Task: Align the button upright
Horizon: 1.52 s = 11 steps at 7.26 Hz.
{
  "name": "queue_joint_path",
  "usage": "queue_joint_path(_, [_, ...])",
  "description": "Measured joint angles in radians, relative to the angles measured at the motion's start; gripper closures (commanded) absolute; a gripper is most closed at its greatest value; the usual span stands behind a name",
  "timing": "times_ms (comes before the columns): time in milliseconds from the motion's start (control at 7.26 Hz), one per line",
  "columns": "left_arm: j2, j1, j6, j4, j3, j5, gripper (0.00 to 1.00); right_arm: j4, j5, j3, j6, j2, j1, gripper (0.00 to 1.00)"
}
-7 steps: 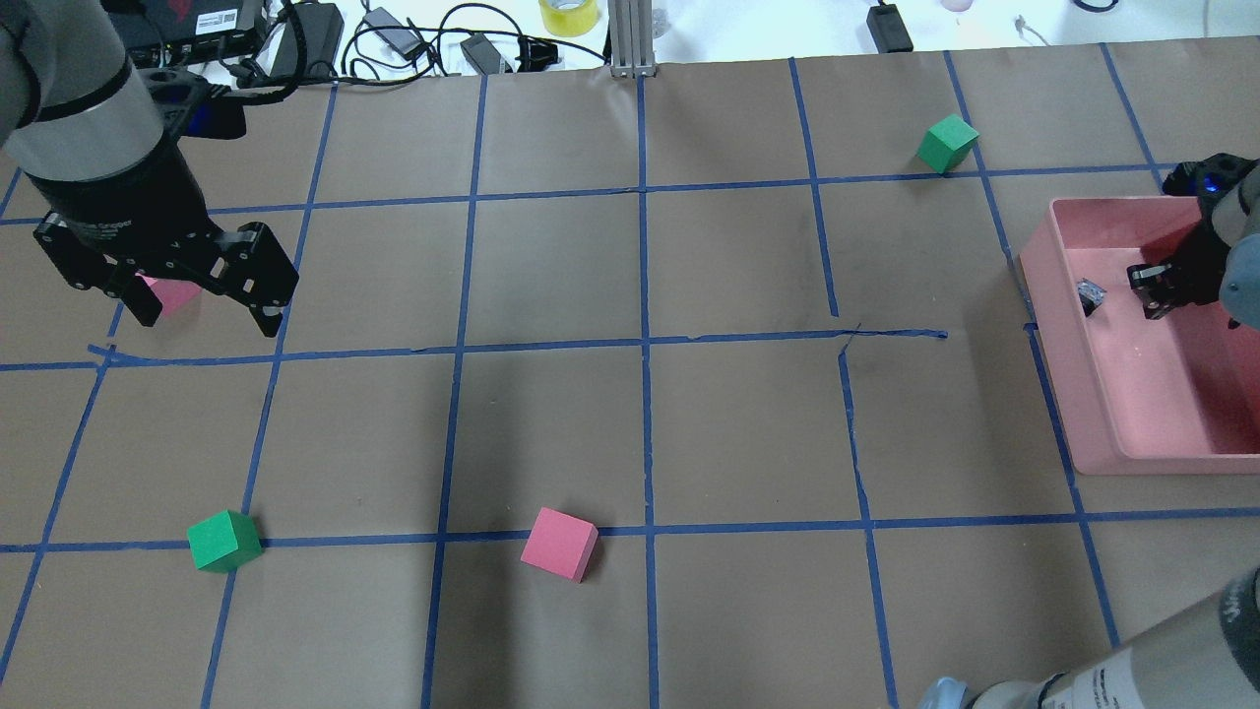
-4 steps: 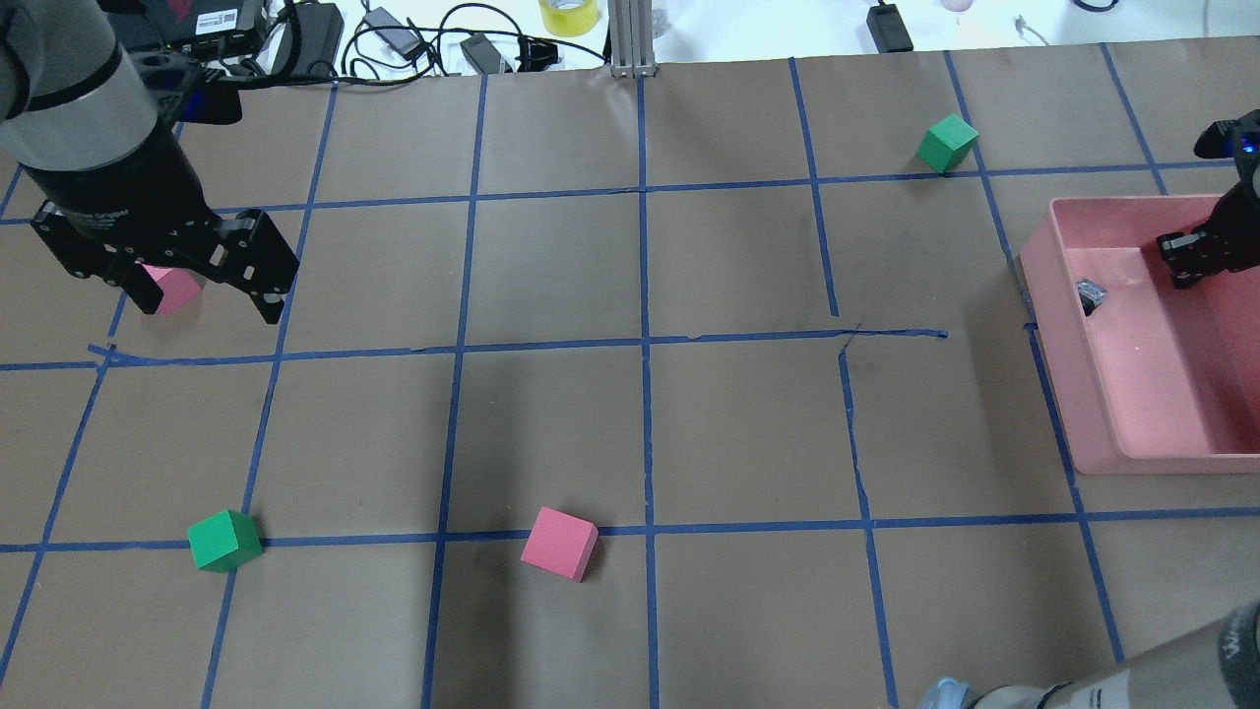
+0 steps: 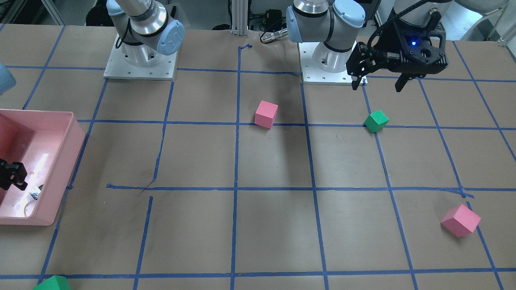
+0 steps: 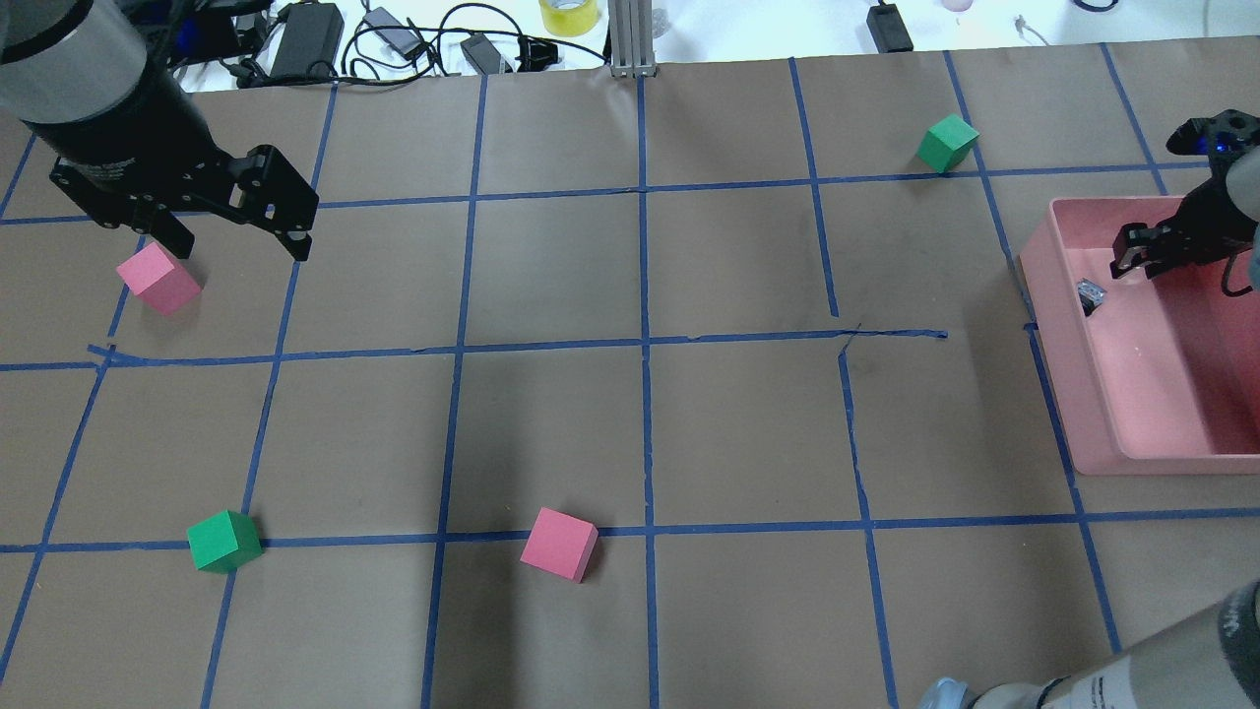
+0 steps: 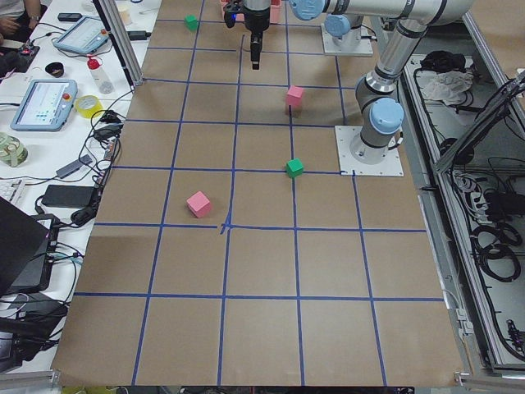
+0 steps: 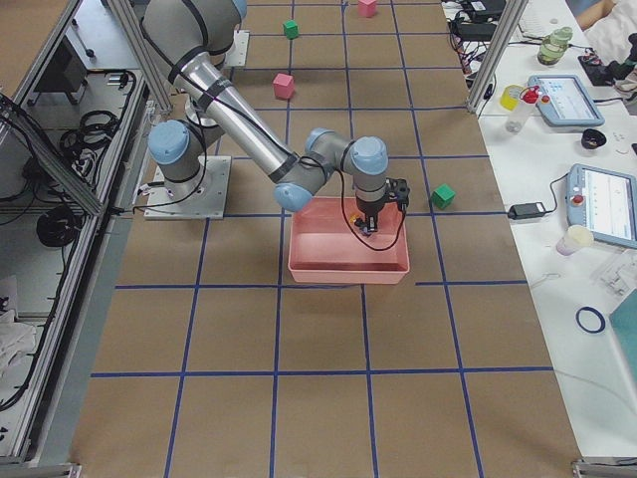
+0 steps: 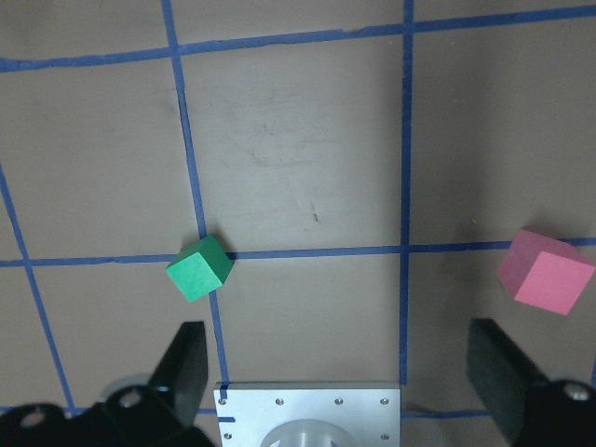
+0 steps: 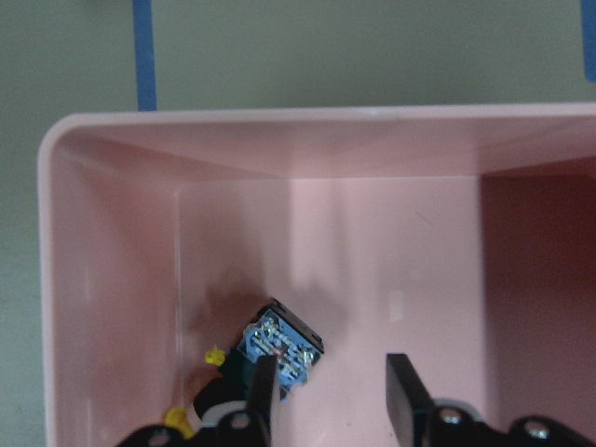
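Note:
The button (image 8: 277,346) lies on its side in the pink bin (image 8: 112,242), near the bin's left wall. Its blue-grey base faces up and its yellow cap (image 8: 177,421) points to the lower left. It shows as a small grey speck in the overhead view (image 4: 1091,293). My right gripper (image 8: 331,396) is open high above the bin floor, its left finger overlapping the button's body and nothing between the fingers. It also shows in the overhead view (image 4: 1142,258). My left gripper (image 4: 239,236) is open and empty, high above the table's far left.
A pink cube (image 4: 157,279) lies just below my left gripper. A green cube (image 4: 224,541) and another pink cube (image 4: 559,544) sit near the front. A third cube, green (image 4: 947,143), is beyond the bin (image 4: 1051,340). Cables and adapters (image 4: 394,39) line the far edge.
My left gripper moved away toward the far edge, uncovering the pink cube. My right gripper pulled back, then shifted left toward the button inside the bin.

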Motion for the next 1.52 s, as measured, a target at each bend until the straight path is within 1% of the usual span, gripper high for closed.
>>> queue_joint_path(138, [-0.002,-0.001,-0.001,0.013,-0.003,-0.002,0.0,-0.025,-0.002,0.002,0.026,0.024,0.0,0.0])
queue_joint_path(276, [-0.005,-0.002,-0.002,0.019,-0.005,-0.003,0.0,-0.04,-0.031,0.004,0.044,0.047,0.0,0.0])
queue_joint_path(551, [-0.006,-0.004,-0.005,0.022,-0.008,-0.004,0.0,-0.043,-0.118,0.013,0.101,0.066,0.0,0.0])
queue_joint_path(827, [-0.007,-0.006,-0.029,0.026,-0.022,-0.004,0.0,-0.039,-0.142,0.027,0.142,0.072,0.0,0.0])
queue_joint_path(964, [-0.007,-0.006,-0.036,0.027,-0.029,-0.004,0.0,-0.039,-0.14,0.036,0.155,0.075,0.0,0.09])
queue_joint_path(1102, [-0.006,-0.006,-0.039,0.027,-0.032,-0.005,0.0,-0.04,-0.138,0.04,0.161,0.077,0.0,0.44])
queue_joint_path(1240, [-0.006,-0.006,-0.039,0.027,-0.034,-0.004,0.0,-0.041,-0.141,0.041,0.162,0.077,0.0,0.84])
queue_joint_path(1378, [-0.006,-0.006,-0.039,0.027,-0.035,-0.004,0.0,-0.041,-0.147,0.041,0.16,0.076,0.0,1.0])
queue_joint_path(1515, [-0.006,-0.006,-0.038,0.027,-0.035,-0.004,0.0,-0.041,-0.151,0.039,0.154,0.073,0.0,1.0])
